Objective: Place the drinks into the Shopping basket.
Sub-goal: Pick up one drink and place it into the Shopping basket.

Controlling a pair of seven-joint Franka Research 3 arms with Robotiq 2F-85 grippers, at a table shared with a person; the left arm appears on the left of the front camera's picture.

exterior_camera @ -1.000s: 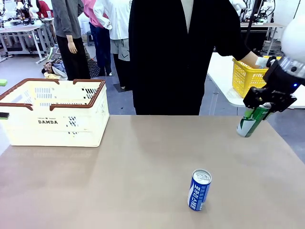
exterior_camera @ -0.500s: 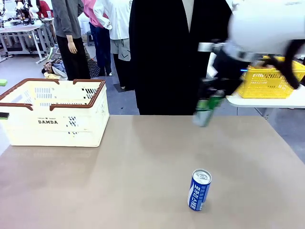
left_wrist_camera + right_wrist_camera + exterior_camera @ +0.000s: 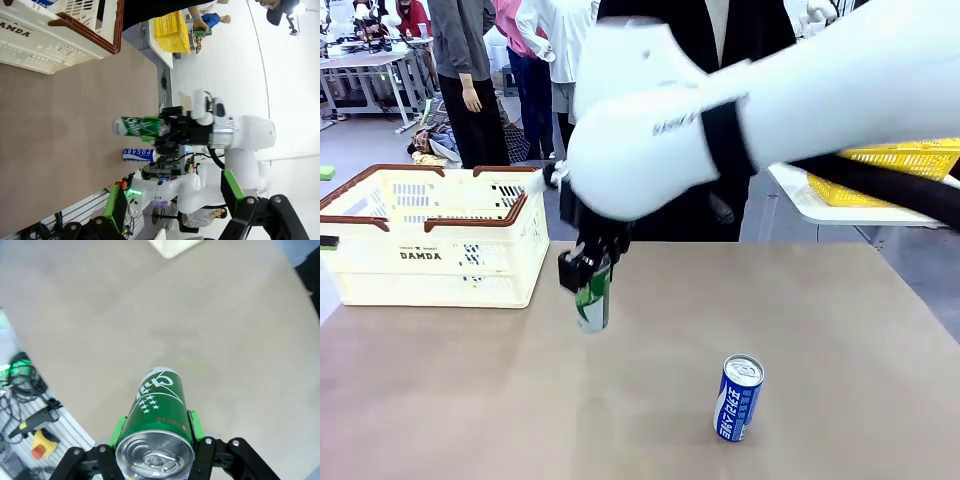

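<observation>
The right gripper (image 3: 588,268) has its two green pads clamped on the green can (image 3: 592,300), holding it by the upper part so the can hangs top-up below the fingers. In the right wrist view the silver top sits right between the pads and the bare surface (image 3: 650,400) lies beyond, so the can looks lifted clear rather than resting. The gripper is out over the middle of the surface with the arm stretched across from the robot's right.

Just off to the gripper's left stands the Shopping basket (image 3: 380,270), near but not beneath the can. So the first drink is on its way, I'd say, with the last bit of travel down to the surface beside the basket and the release left to do.

On the gripper's other side, and closer to the robot's edge, the blue can (image 3: 740,398) stands upright on the surface, well apart from the gripper and touched by nothing. That one is wholly left to do.

The left gripper (image 3: 171,185) is wide open, with nothing between its fingers, farther out from both cans.

From here I can't see down into the basket.
</observation>
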